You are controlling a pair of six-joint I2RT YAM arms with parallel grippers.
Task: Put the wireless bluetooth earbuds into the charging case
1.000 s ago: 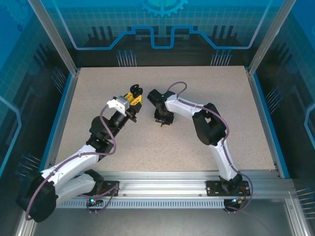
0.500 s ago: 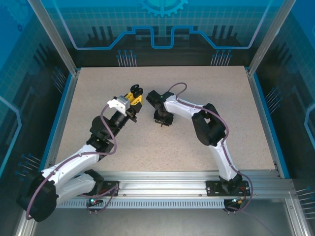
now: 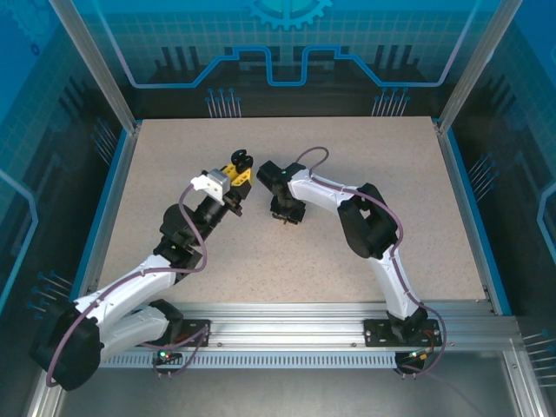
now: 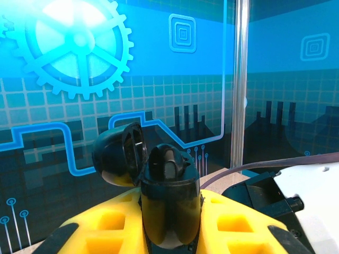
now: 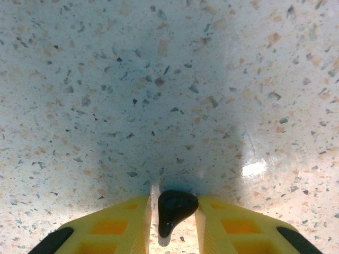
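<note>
Blue walls (image 3: 287, 52) with a big gear drawn on them stand around a speckled desk (image 3: 347, 252). Near the middle of the top view, a bit to the left, the left hand (image 3: 234, 174) is lifted off the desk. It is clenched tight on a black charging case (image 4: 169, 196). The round lid (image 4: 119, 156) is flipped open and leans to the upper left. Just beside it, in the middle, the right hand (image 3: 287, 213) points down at the desk. It is closing on a tiny black earbud (image 5: 174, 209) between its yellow fingers (image 5: 238, 227), low in the wrist view, close above the desk.
</note>
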